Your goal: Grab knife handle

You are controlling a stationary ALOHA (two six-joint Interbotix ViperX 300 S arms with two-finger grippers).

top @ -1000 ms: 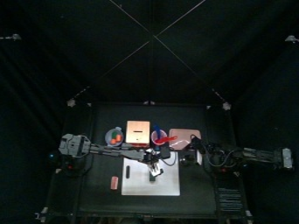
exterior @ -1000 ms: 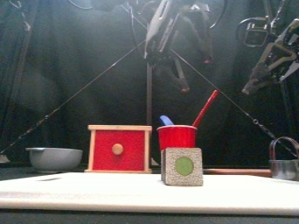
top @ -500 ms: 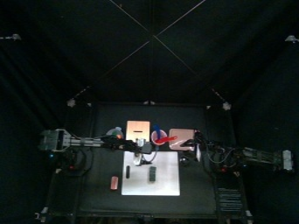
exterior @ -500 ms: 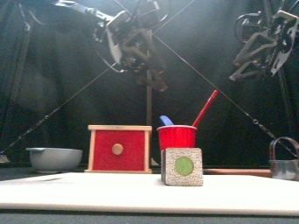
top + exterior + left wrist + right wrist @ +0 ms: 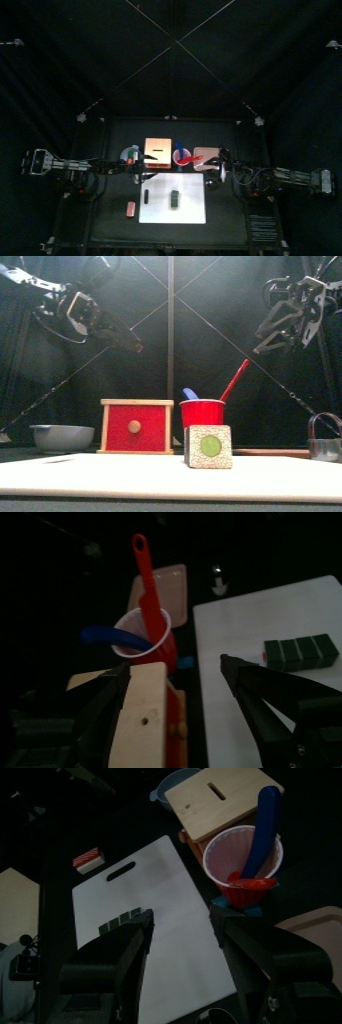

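A row of toy block slices forms a short dark green bar lying on the white board. It also shows in the left wrist view and the right wrist view. In the front view a speckled block with a green oval stands on the board at that spot. My left gripper hangs open and empty high above the table's left side, away from the bar; its jaws stand apart in the left wrist view. My right gripper is open and empty, high on the right.
A red-fronted wooden box and a red cup holding a red knife and a blue tool stand behind the board. A grey bowl is at the left, a metal cup at the right. A small red piece lies left of the board.
My left arm has pulled back from above the board to the left, still open and empty. The right arm has shifted only slightly. The green bar has not moved.
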